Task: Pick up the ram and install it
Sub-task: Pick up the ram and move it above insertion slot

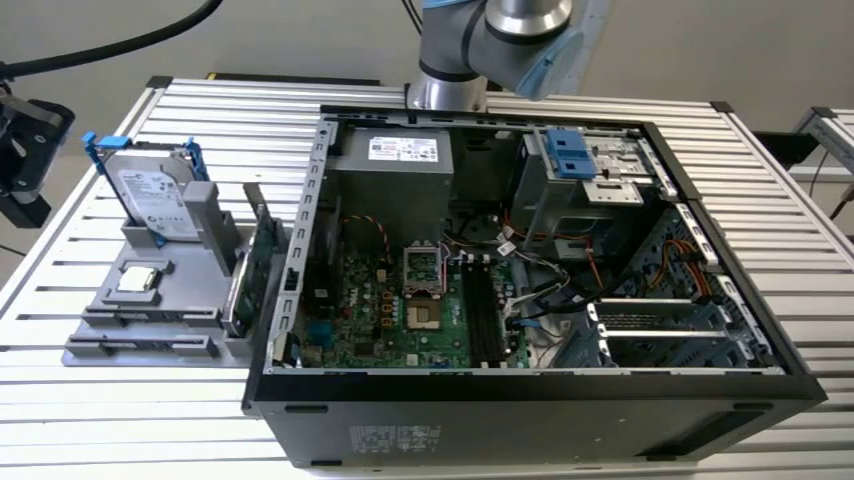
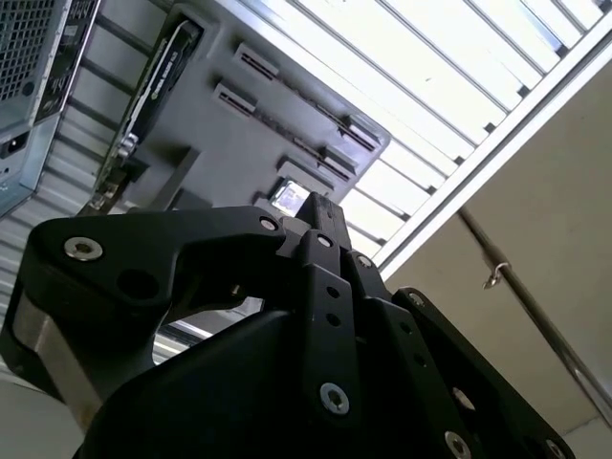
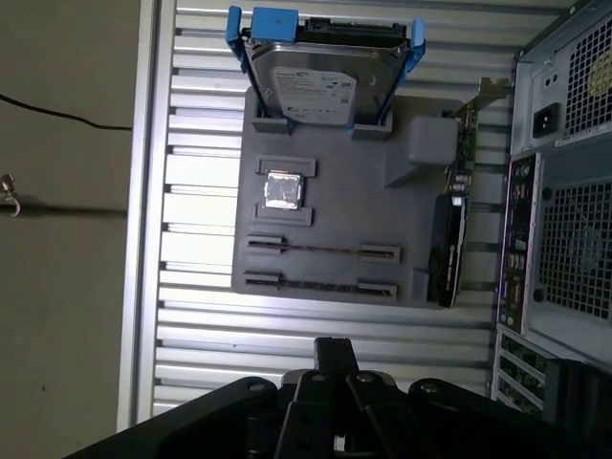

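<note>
- The black two-finger gripper (image 3: 335,356) has its fingers closed together with nothing between them. It hangs above the near side of the grey moulded holder tray (image 3: 335,206).
- The ram (image 3: 322,284), a thin dark circuit-board stick, stands on edge in the tray rest nearest the gripper. A second stick (image 3: 322,251) sits just beyond it, parallel.
- The ram's long axis runs left to right, towards the open black computer case (image 1: 534,400).
- The exterior view gives the long black memory slots (image 1: 483,310); the first wrist view gives the ram's lie against the gripper.
</note>
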